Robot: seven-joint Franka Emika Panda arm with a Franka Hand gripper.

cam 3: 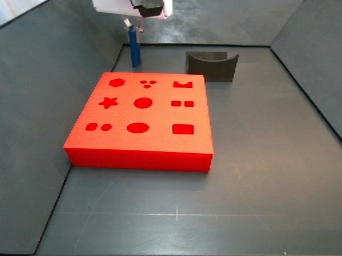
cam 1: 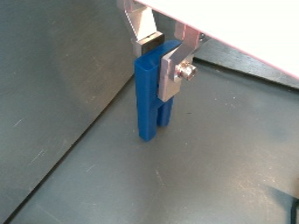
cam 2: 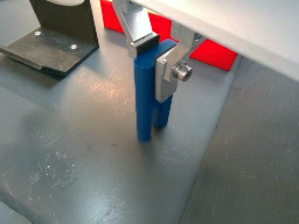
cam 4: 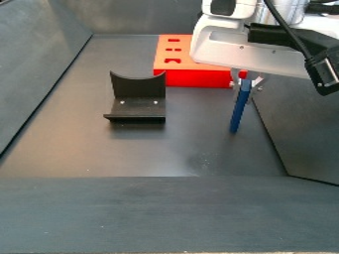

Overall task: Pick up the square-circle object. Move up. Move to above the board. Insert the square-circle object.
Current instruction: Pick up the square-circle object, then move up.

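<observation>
Closest to your wrist cameras, the square-circle object [cam 2: 149,92] stands upright on the dark grey floor [cam 2: 70,166], a slim blue peg whose foot appears to touch the surface. The gripper [cam 2: 159,54] has its jaws closed on the peg's upper end; one silver finger [cam 1: 179,72] lies flat against the peg's side and the other sits behind it near the top, seen in both wrist views.

In a side view the peg [cam 3: 134,46] stands at the far edge of the floor, just beyond the far left corner of the board [cam 3: 140,148], apart from it. The other side camera shows the peg [cam 4: 239,107] beside the board [cam 4: 185,62], near the right-hand edge of the floor.

The board lies flat, red, its top cut with a star, circles, squares and ovals. The fixture [cam 3: 211,64], a dark bracket, stands near the floor's far edge, well apart from the peg and just off the board's far right corner.

Grey walls [cam 3: 54,45] rise around the floor. You see only a red strip of the board [cam 2: 216,51] behind the fingers in a wrist view, and the fixture [cam 2: 52,44] is cut off there. The arm's white housing [cam 4: 252,45] is above the peg's top in that side view.
</observation>
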